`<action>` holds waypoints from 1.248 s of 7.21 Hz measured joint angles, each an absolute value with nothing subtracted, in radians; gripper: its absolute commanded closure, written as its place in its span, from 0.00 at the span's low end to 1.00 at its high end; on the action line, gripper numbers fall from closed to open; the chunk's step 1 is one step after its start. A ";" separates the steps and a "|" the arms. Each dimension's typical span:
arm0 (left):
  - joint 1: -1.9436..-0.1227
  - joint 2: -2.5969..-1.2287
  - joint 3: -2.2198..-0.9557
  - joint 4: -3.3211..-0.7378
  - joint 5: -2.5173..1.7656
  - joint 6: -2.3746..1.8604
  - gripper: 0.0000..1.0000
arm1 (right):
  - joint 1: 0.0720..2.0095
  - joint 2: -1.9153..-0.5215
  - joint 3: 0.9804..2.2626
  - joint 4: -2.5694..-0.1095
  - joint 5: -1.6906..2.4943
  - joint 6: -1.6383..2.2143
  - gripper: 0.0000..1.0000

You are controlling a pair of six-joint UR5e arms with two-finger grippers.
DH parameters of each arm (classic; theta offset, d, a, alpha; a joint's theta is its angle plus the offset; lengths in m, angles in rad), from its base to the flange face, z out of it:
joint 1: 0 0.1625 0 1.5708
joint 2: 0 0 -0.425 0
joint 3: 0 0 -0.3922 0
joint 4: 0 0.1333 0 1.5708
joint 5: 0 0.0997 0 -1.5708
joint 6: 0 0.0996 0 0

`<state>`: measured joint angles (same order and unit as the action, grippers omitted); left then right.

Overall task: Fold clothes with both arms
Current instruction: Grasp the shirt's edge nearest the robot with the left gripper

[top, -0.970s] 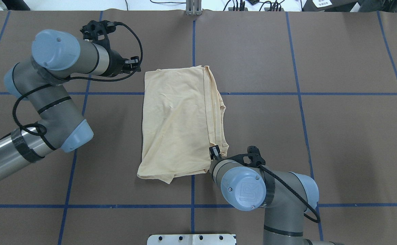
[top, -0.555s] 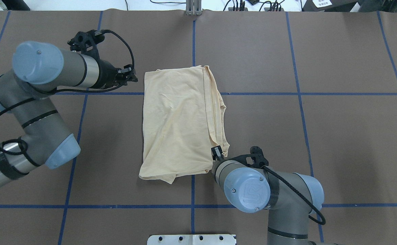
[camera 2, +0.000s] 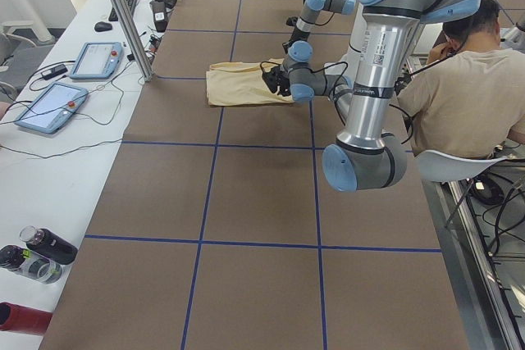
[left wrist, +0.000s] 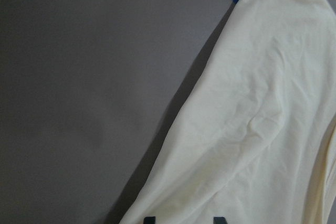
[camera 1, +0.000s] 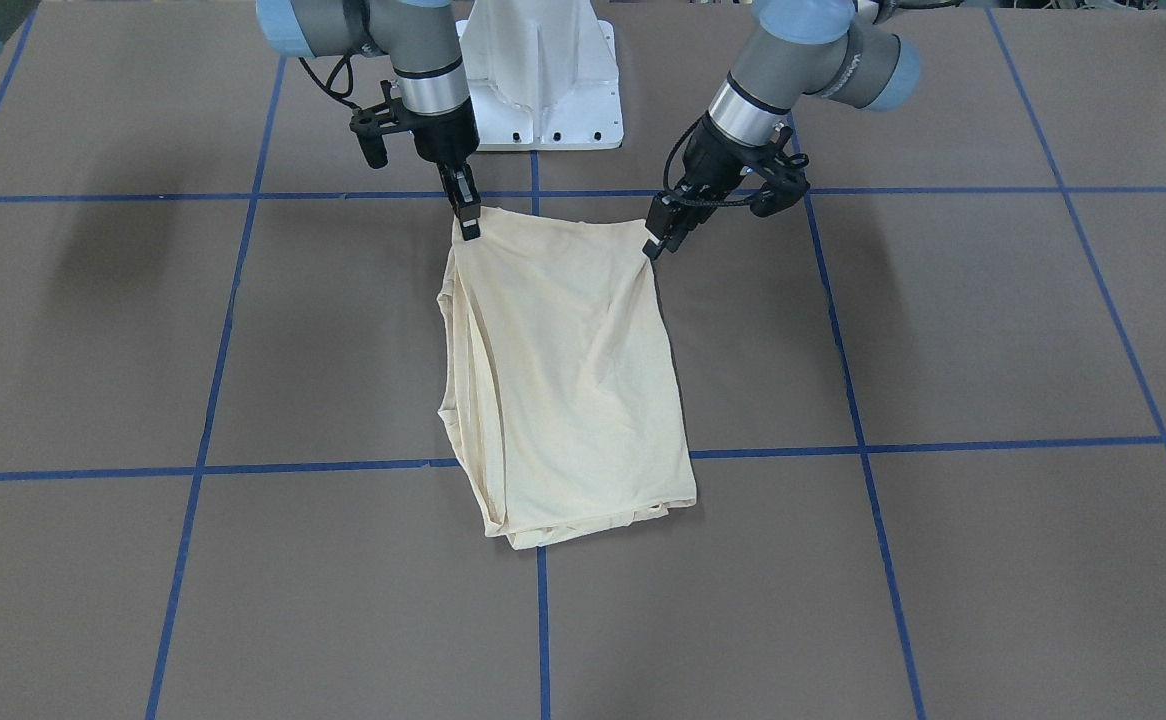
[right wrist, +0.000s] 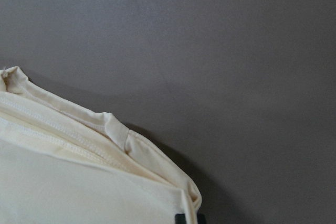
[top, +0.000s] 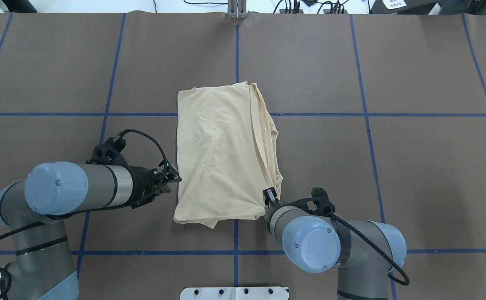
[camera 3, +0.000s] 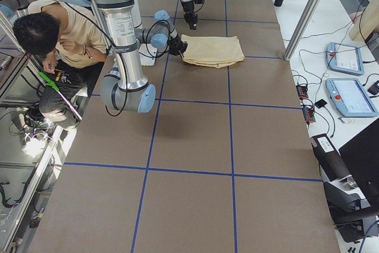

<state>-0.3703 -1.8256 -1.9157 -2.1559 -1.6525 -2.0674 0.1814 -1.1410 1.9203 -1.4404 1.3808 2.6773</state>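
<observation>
The left arm [top: 80,189] has been swung back within the last second from the far end of the shirt [top: 218,154] to its near end. The left tool [top: 175,180] is now set just beside the near corner on its own side. In its wrist view the fingertips [left wrist: 149,220] are seen apart at a moderate width. The cloth's edge lies just ahead of and between them, and nothing is gripped there yet.

The right tool [top: 268,196] has barely been shifted and is kept at the opposite near corner. Its jaws are drawn narrow and, as far as the front view allows, are closed on the stacked, stitched edges directly in front of it.

The shirt is laid flat on the counter [top: 393,166] as a long folded panel running straight away from both tools, with no print showing.

From this it is judged that both near corners are being readied for a joint lift toward the far end, which would halve the panel. Before that, the left tool would have to be pushed onto the corner and closed. Care is called for so that all layers are taken, since the thin knit could be peeled apart or dragged askew if only the top ply is caught.
</observation>
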 measured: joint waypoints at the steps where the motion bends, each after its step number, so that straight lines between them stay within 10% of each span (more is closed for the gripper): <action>1: -0.351 -1.826 -1.904 -2.155 -1.642 -2.084 0.52 | 0.181 -1.141 1.920 -1.440 1.381 2.677 1.00; 7: -0.279 -1.825 -1.906 -2.076 -1.640 -2.125 0.53 | 0.181 -1.141 1.922 -1.440 1.382 2.677 1.00; 9: -0.260 -1.824 -1.902 -2.075 -1.640 -2.129 0.71 | 0.181 -1.141 1.926 -1.441 1.382 2.677 1.00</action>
